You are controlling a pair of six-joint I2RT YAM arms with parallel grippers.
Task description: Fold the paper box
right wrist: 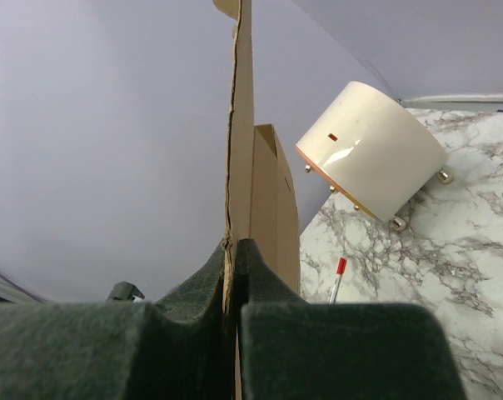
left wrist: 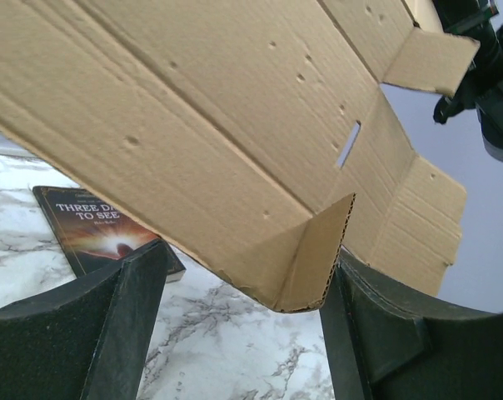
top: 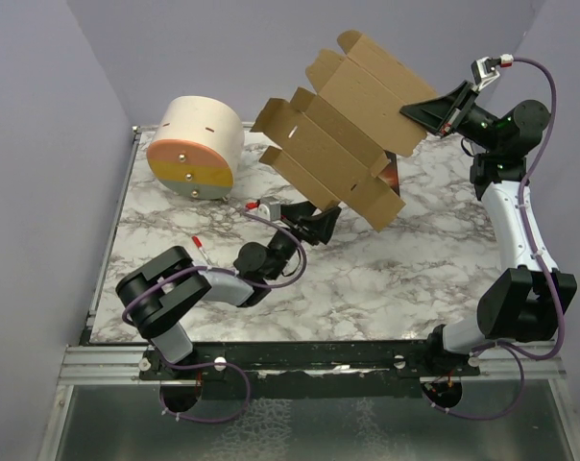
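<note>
The paper box point(top: 343, 125) is a flat brown die-cut sheet, held tilted in the air above the back of the table. My right gripper point(top: 422, 113) is shut on its right edge. In the right wrist view the sheet point(right wrist: 239, 125) stands edge-on and is pinched where the pads of the right gripper point(right wrist: 233, 254) meet. My left gripper point(top: 321, 215) is open under the sheet's lower edge. In the left wrist view a folded corner flap point(left wrist: 314, 262) hangs between the fingers of the left gripper point(left wrist: 243, 333), close to the right finger point(left wrist: 385, 333).
A cream cylinder with an orange-yellow face point(top: 199, 144) lies at the back left, also in the right wrist view point(right wrist: 372, 158). A dark paperback book point(left wrist: 93, 225) lies on the marble table point(top: 386, 279) beneath the sheet. A red-tipped stick point(right wrist: 338, 279) lies near the cylinder.
</note>
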